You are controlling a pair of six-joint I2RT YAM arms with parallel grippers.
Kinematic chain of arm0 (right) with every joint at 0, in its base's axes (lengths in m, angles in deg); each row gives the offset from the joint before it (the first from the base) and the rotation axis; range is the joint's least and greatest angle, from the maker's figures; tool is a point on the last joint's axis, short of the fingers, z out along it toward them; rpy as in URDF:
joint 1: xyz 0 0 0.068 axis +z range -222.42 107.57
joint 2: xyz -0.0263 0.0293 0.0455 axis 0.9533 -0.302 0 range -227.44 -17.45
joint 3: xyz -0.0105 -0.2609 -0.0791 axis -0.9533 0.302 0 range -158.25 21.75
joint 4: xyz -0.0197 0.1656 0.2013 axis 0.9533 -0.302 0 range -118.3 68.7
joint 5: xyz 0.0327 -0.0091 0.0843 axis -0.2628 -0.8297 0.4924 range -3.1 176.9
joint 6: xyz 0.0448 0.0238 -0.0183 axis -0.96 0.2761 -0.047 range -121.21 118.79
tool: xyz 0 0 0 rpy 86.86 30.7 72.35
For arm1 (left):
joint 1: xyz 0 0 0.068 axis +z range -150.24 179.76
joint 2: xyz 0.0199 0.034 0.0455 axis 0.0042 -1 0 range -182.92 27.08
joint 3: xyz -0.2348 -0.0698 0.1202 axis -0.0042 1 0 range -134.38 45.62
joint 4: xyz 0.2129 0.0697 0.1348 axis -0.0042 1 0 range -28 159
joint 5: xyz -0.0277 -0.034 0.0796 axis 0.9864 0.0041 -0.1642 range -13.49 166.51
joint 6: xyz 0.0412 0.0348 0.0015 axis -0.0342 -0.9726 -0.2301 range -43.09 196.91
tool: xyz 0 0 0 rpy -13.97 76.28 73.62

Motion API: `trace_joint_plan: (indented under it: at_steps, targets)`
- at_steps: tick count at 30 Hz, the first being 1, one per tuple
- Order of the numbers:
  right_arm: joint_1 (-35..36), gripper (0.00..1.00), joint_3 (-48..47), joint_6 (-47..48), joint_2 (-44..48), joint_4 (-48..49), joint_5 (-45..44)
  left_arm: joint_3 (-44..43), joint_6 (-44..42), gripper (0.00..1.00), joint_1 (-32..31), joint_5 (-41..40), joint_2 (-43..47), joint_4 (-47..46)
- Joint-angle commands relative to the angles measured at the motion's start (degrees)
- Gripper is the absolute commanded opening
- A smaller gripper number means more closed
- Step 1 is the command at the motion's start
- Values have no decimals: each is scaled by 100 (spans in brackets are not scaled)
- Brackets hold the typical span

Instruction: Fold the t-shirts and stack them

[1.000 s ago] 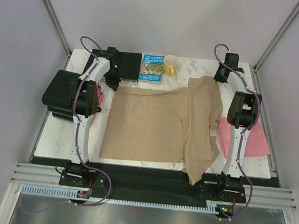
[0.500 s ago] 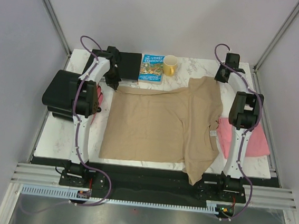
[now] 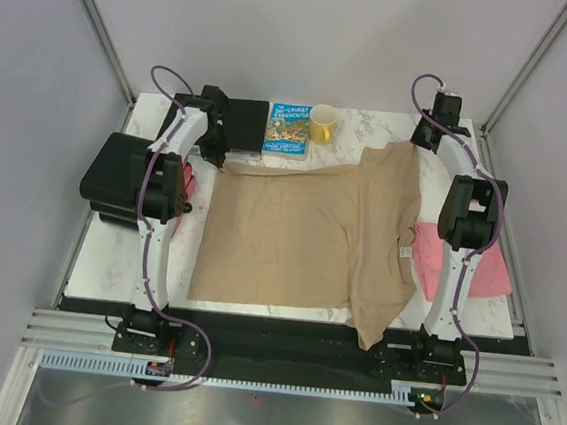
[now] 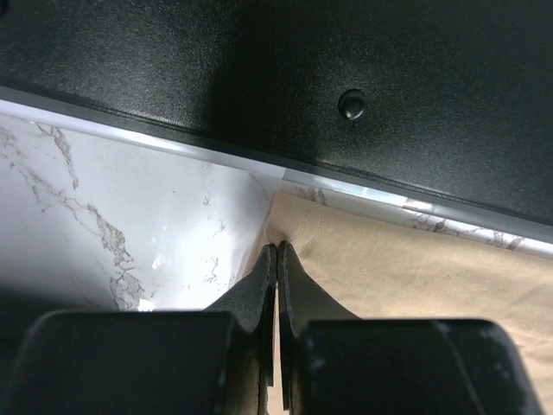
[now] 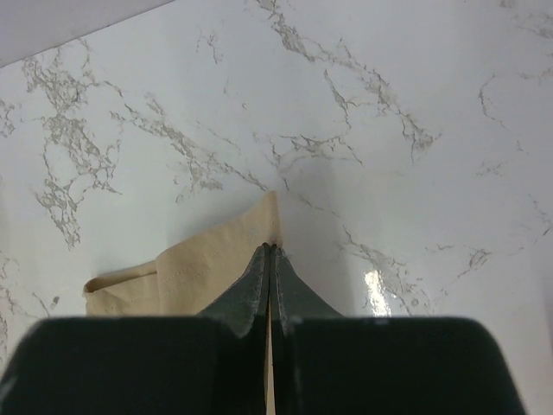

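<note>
The tan shirt (image 3: 291,238) lies spread over the middle of the table (image 3: 99,255). A fold along its right side carries a small label, and one end hangs over the near edge. The pink shirt (image 3: 494,271) lies just to its right, partly under the right arm. At the tan shirt's far left corner, the left gripper (image 4: 276,252) has its fingers pressed together on the hem. At the far right corner, the right gripper (image 5: 272,251) pinches a tip of the same cloth. Beyond them, a black box (image 3: 244,120), a book (image 3: 288,130) and a mug (image 3: 322,125) stand along the far edge.
</note>
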Motion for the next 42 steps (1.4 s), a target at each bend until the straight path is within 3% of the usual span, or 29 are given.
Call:
trace_joint_plan:
  at_steps: [1, 29, 42]
  targets:
    - [4, 0, 166, -29, 513, 323, 134, -205, 89, 2, 79, 156, 486, -131]
    - [-14, 0, 2108, 613, 2201, 595, 863, 6, 194, 2, 325, 340, 1426, -219]
    - [-5, 0, 2803, 578, 3027, 526, 1557, 472, 36, 2, 334, 981, 1769, -333]
